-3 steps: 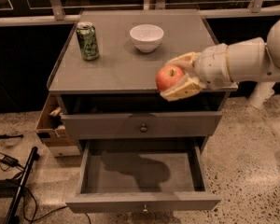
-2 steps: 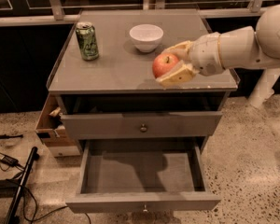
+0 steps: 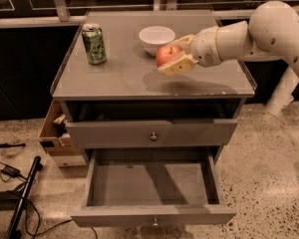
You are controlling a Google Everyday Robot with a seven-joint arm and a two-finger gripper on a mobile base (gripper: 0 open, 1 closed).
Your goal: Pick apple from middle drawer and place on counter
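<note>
My gripper [image 3: 170,55] reaches in from the right and is shut on the red apple [image 3: 166,55], holding it a little above the grey counter [image 3: 119,76], just in front of the white bowl. The middle drawer [image 3: 152,185] is pulled out wide below, and its grey floor is bare. Its front with a small knob [image 3: 155,222] faces me.
A white bowl [image 3: 156,38] stands at the back middle of the counter. A green can [image 3: 94,44] stands at the back left. The upper drawer front [image 3: 152,134] is nearly closed. A cardboard box [image 3: 57,133] sits left of the cabinet, with cables on the floor.
My gripper has carried the apple further back and to the left, from beyond the counter's front right edge to over the counter's middle near the bowl.
</note>
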